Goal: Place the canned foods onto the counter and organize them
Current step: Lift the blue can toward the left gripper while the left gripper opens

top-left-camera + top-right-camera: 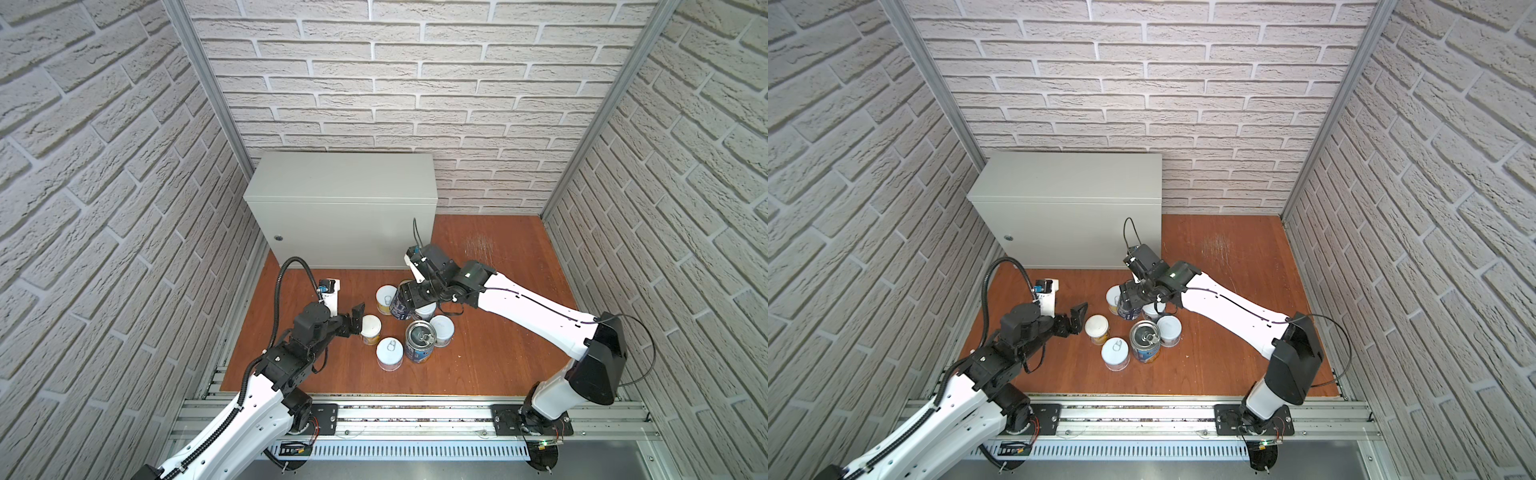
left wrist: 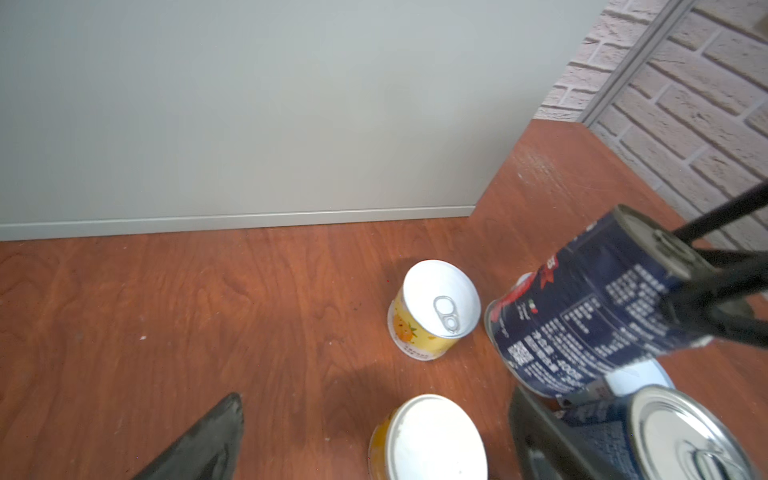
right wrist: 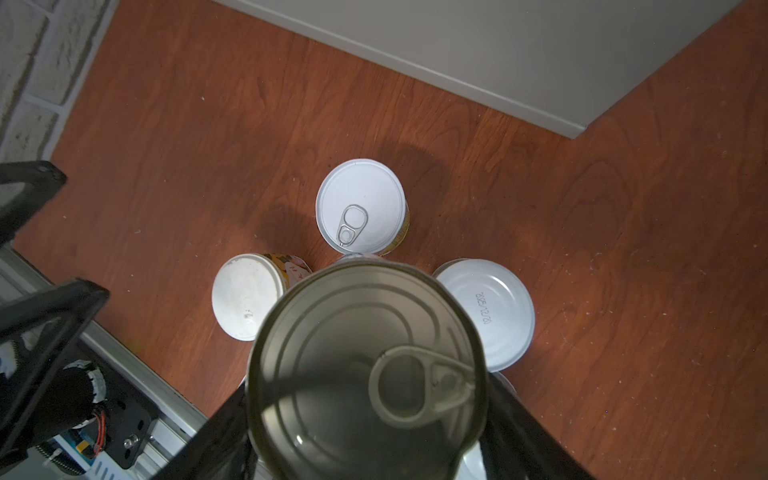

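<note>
Wooden floor: your right end effector pinches tilted dark-blue can; left end effector spread, near yellow-labelled can.

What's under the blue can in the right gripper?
Beneath the lifted blue can, a white-lidded can partly shows; its label and anything else below are hidden.

The counter stands back left on the floor, against the wall. Six cans cluster on the floor before its right end; a seventh can hangs tilted above them.
</note>
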Robot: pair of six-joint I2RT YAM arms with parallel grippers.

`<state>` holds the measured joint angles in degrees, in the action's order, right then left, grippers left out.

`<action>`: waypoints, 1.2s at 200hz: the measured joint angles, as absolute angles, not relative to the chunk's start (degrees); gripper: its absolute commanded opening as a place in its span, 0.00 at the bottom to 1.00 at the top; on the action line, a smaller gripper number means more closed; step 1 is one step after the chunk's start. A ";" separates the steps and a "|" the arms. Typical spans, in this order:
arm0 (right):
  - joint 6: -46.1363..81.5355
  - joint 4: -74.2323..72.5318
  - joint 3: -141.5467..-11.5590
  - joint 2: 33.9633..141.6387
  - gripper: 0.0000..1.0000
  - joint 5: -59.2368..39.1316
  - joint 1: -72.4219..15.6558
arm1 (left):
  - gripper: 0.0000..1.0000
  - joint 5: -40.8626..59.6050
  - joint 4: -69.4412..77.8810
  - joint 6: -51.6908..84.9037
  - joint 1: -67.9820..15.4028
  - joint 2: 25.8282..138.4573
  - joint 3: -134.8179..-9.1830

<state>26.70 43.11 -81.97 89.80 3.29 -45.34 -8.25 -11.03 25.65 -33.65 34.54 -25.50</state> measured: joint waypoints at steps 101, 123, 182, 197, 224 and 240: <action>25.23 44.84 -82.08 84.95 0.05 2.90 -43.48 | 0.98 7.27 1.89 19.05 -38.63 41.41 -24.56; 24.82 45.43 -82.08 84.60 0.06 2.57 -43.46 | 0.98 8.99 4.25 17.96 -39.81 43.79 -24.56; 24.84 45.65 -82.08 82.89 0.06 0.01 -43.33 | 0.98 15.16 10.46 14.63 -40.32 50.43 -24.93; 24.84 45.71 -82.08 82.43 0.06 -0.67 -43.33 | 0.98 16.29 11.70 14.04 -40.32 52.07 -25.17; 24.82 45.84 -82.08 81.84 0.06 -1.76 -43.33 | 0.92 17.61 13.30 13.04 -40.32 53.98 -25.71; 24.82 46.04 -82.06 81.73 0.06 -2.48 -43.31 | 0.92 18.50 13.45 12.01 -40.32 55.57 -27.33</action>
<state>24.82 46.04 -82.06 81.73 -2.48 -43.31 18.50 13.45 12.01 -40.32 55.57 -27.33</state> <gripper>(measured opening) 0.762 0.923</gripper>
